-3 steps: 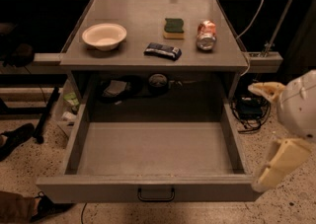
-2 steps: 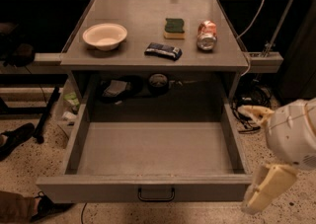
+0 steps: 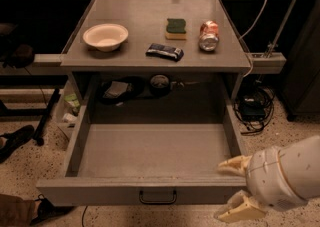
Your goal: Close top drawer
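Standing open: the top drawer (image 3: 150, 151) is drawn far out from under the grey table (image 3: 145, 16), its floor bare but for a few items in the dark at the back.
Drawer front: a plain flat panel runs along the bottom of the view, with a small black bar handle (image 3: 157, 197) at its centre.
Gripper: the gripper (image 3: 222, 191) sits at the lower right, by the right end of the drawer front, on a cream arm (image 3: 285, 176) that enters from the right edge.
Jaws: spread apart, with one finger (image 3: 234, 164) above the drawer's front right corner and the other (image 3: 242, 212) lower, out in front of the panel; contact with the drawer cannot be made out.
Side walls: both drawer sides run straight back into the dark recess beneath the tabletop.
Tabletop: a cream bowl (image 3: 105, 36) sits at the left, a green sponge (image 3: 176, 28) and a tipped soda can (image 3: 209, 35) at the right, and a dark wrapped snack bar (image 3: 164, 51) just short of the front edge.
Floor room: speckled floor (image 3: 300, 131) lies to the drawer's right, black cables (image 3: 255, 111) are heaped by the table's right leg, and a dark shoe (image 3: 15, 141) lies at the left.
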`<action>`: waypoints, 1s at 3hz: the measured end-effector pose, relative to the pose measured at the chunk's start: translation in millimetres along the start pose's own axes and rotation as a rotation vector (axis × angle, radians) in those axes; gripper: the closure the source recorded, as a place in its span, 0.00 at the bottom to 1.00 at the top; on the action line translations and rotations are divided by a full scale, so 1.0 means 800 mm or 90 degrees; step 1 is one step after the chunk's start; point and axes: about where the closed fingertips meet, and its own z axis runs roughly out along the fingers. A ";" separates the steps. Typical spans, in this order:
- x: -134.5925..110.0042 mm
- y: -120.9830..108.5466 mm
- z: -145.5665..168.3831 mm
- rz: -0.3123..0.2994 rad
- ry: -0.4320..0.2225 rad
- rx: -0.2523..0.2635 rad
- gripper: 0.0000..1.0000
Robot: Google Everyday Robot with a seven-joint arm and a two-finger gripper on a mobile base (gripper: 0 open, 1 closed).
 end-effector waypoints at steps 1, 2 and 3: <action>0.018 0.010 0.044 0.015 0.002 -0.022 0.65; 0.030 0.009 0.084 0.026 0.015 -0.043 0.88; 0.033 -0.003 0.114 0.031 0.029 -0.055 1.00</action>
